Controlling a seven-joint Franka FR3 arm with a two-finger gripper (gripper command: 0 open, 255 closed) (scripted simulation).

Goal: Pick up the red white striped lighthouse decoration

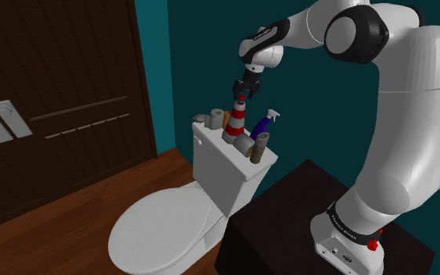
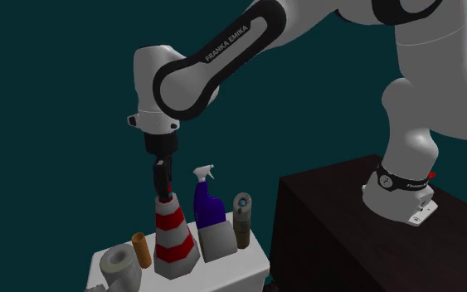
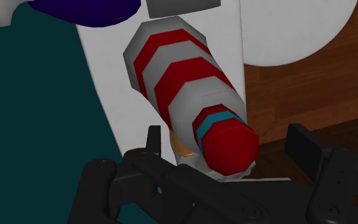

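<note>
**Open gripper poised over the lighthouse on the toilet tank**

The red-and-white striped lighthouse decoration (image 1: 237, 121) is cone-shaped, with a red cap, a teal band and a grey base. It stands upright on the lid of the white toilet tank (image 1: 220, 168), in front of a teal wall (image 1: 210, 47). The all-black gripper (image 1: 241, 92) hangs directly above it, pointing down. In the wrist view the 2 fingers (image 3: 304, 147) stand apart, 1 on either side of the red cap, with a gap on each side, clasping nothing.

Beside the lighthouse, toward the second exterior view's right, are a grey block (image 2: 217, 240), a blue-violet spray bottle with a white trigger (image 2: 206, 203) behind it, and an upright brown roll (image 2: 242, 217). Toward that view's left are a small orange-brown cylinder (image 2: 143, 249) and a pale roll standing upright. The dark box stand (image 1: 288, 211) sits just beside the tank. The toilet's closed white lid (image 1: 159, 226) lies above a wooden floor (image 1: 93, 195).
</note>
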